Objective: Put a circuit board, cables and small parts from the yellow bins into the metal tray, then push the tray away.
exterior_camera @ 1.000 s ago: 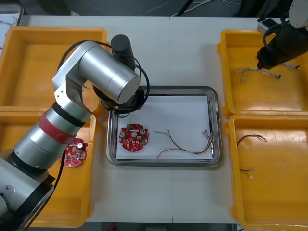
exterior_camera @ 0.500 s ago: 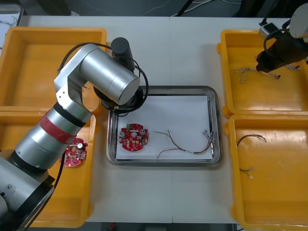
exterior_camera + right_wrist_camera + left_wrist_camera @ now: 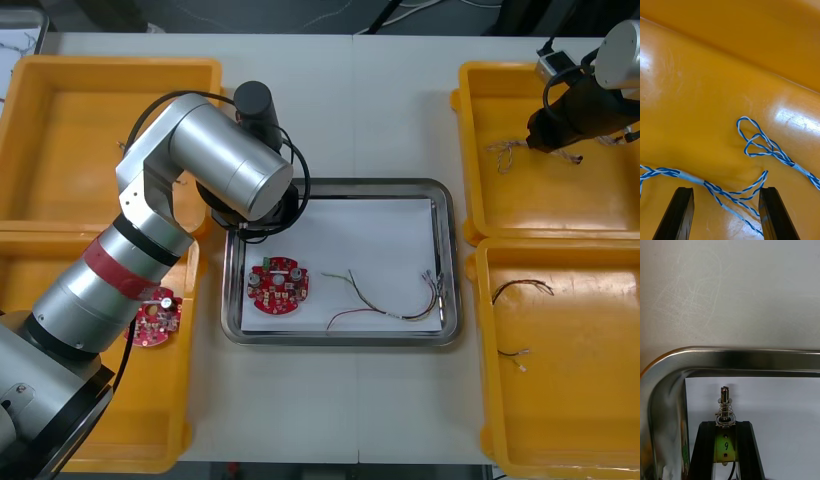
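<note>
Near left bin [image 3: 60, 440]: I see one round red circuit board [image 3: 155, 318] on its floor, close to the wall facing the tray. My left arm [image 3: 225, 165] crosses above this bin.
Near right bin [image 3: 560, 420]: a black cable [image 3: 520, 289] lies toward its far end, with a shorter cable piece [image 3: 513, 353] closer to me.
Metal tray [image 3: 448, 260]: it sits on the surface [image 3: 380, 110] between the bins, white inside.
Tray contents: a second board [image 3: 279, 285] lies in the near left part. A red and yellow cable [image 3: 390, 305] curves from the middle toward the right rim.
Left gripper [image 3: 726, 425]: I have it at the tray's far left corner, just inside the rim and over the white lining.
Left fingers [image 3: 703, 450]: clenched on a small metal part [image 3: 725, 408] with a spring around its pin. The pin sticks out past the fingertips toward the rim. I cannot tell whether the part touches the lining.
Far right bin [image 3: 530, 205]: a twisted blue and white cable [image 3: 690, 177] lies spread on its floor.
Right gripper [image 3: 726, 191]: I have it low over that bin's floor, toward the bin's far side.
Right fingers [image 3: 677, 213]: released and standing apart. Strands of the twisted cable lie on the bin floor between them, and nothing is gripped.
</note>
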Controlling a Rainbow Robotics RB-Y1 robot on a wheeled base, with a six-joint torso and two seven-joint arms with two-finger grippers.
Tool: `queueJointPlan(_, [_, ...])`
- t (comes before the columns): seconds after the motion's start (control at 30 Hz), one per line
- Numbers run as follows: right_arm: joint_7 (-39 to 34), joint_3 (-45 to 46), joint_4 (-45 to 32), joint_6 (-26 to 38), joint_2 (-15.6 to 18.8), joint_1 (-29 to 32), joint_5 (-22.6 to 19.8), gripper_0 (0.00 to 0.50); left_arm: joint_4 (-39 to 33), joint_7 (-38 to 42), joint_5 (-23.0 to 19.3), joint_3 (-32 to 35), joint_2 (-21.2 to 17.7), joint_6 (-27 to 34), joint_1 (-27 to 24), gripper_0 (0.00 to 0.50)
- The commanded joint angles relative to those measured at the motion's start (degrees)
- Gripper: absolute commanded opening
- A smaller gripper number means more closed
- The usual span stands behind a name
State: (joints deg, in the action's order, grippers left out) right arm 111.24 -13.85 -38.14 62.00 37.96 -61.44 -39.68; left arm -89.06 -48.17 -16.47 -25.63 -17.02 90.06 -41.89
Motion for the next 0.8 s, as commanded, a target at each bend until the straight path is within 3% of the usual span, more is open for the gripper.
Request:
queueJointPlan(0.03, [-0.85,1.63,1.23,-2.15,-0.7,-2.98,-0.48,0.5,-0.23,-6.06,0.39,-1.26,1.46,-0.85,-0.73,0.0])
queueJointPlan(0.43, [-0.59,1.72,4.39,-4.17,-1.58,-2.81,-0.57,0.5,-0.06,-5.89,0.3,-1.53,1.46,-1.38,-0.65,0.0])
queueJointPlan(0.47, [-0.59,1.63,4.39,-4.17,-1.58,-2.81,-0.57,0.5,-0.06,-5.89,0.3,-1.53,1.46,-1.38,-0.65,0.007])
queueJointPlan(0.57, [-0.77,1.72,4.39,-4.08,-1.75,-2.81,-0.57,0.5,-0.06,-5.8,0.3,-1.53,1.46,-1.38,-0.65,0.095])
queueJointPlan(0.6, [-0.85,1.72,4.39,-3.99,-1.84,-2.89,-0.57,0.476,-0.06,-5.71,0.3,-1.53,1.46,-1.38,-0.65,0.113])
queueJointPlan(0.63, [-0.85,1.63,4.39,-3.82,-1.84,-2.81,-0.57,0.352,-0.06,-5.71,0.3,-1.53,1.46,-1.47,-0.65,0.13])
queueJointPlan(0.67, [-0.94,1.72,4.39,-3.64,-1.84,-2.89,-0.57,0.276,-0.06,-5.71,0.3,-1.53,1.46,-1.38,-0.65,0.143])
queueJointPlan(0.7, [-1.03,1.72,4.39,-3.47,-1.84,-2.81,-0.57,0.102,-0.06,-5.62,0.3,-1.53,1.46,-1.38,-0.65,0.175])
queueJointPlan(0.77, [-0.94,1.72,4.39,-3.38,-1.84,-2.81,-0.66,0.0,-0.06,-5.62,0.3,-1.53,1.46,-1.47,-0.65,0.21])
queueJointPlan(0.8, [-0.77,1.63,4.39,-3.38,-1.84,-2.89,-0.66,0.0,-0.06,-5.54,0.21,-1.53,1.46,-1.38,-0.65,0.236])
